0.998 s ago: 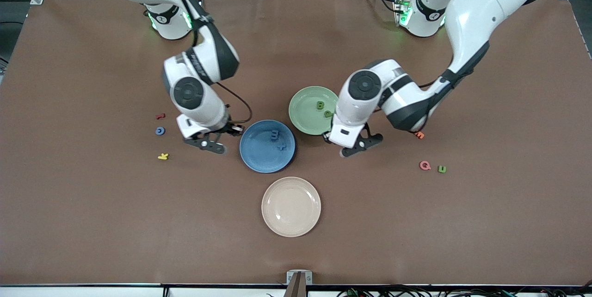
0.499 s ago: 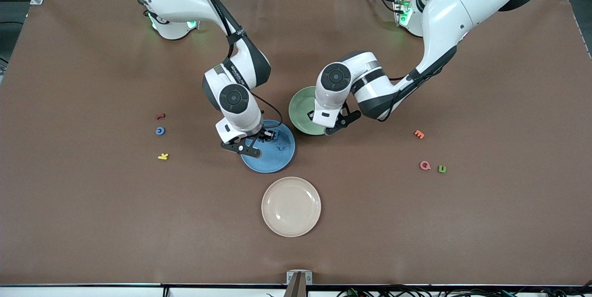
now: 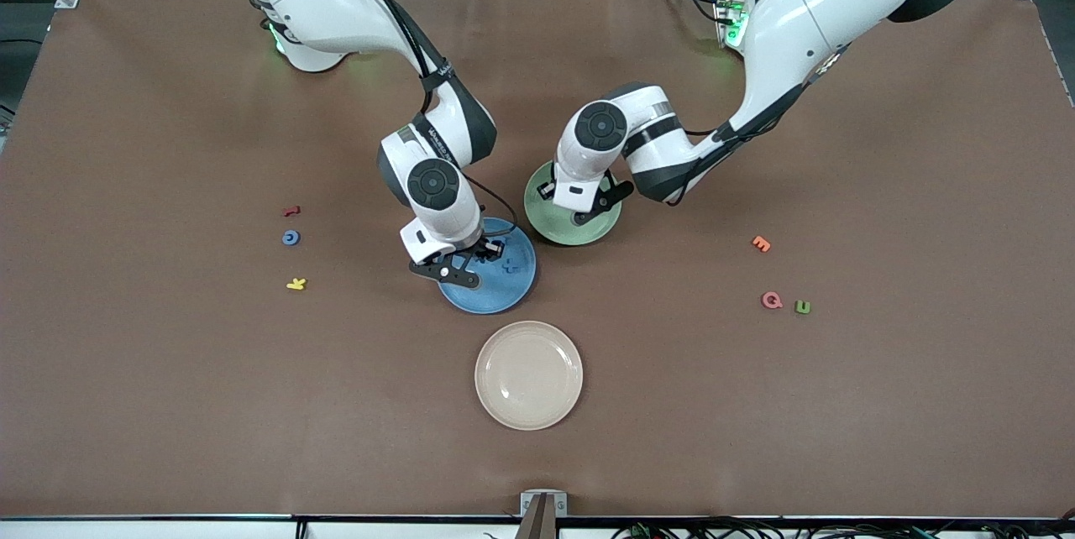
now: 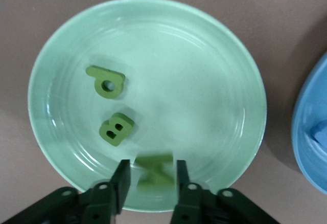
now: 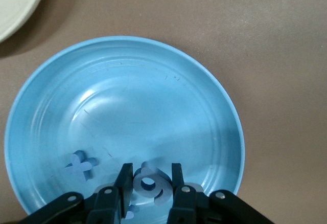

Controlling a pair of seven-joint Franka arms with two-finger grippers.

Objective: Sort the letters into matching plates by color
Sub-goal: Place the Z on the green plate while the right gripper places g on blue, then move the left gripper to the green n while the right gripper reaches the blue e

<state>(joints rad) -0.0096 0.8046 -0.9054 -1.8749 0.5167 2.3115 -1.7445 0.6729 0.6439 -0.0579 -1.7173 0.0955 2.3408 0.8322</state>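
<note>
Letters first: chunky matte foam. My left gripper (image 4: 150, 175) over the glossy green plate (image 4: 225, 55) lets go of a blurred green letter (image 4: 153, 171); two more green letters, a P-shape (image 4: 105, 81) and a B (image 4: 116, 128), lie inside. My right gripper (image 5: 149, 182) over the ridged blue plate (image 5: 153, 96) clamps a ring-shaped blue letter (image 5: 148, 184), beside a cross-shaped one (image 5: 78, 166); a third is half hidden. Brown matte tabletop (image 3: 756, 405), cream plate (image 3: 528, 374) nearer the front camera.

Glossy white arm shells with dark grey joints, black cables, green-lit bases, black claws (image 3: 470, 258)
</note>
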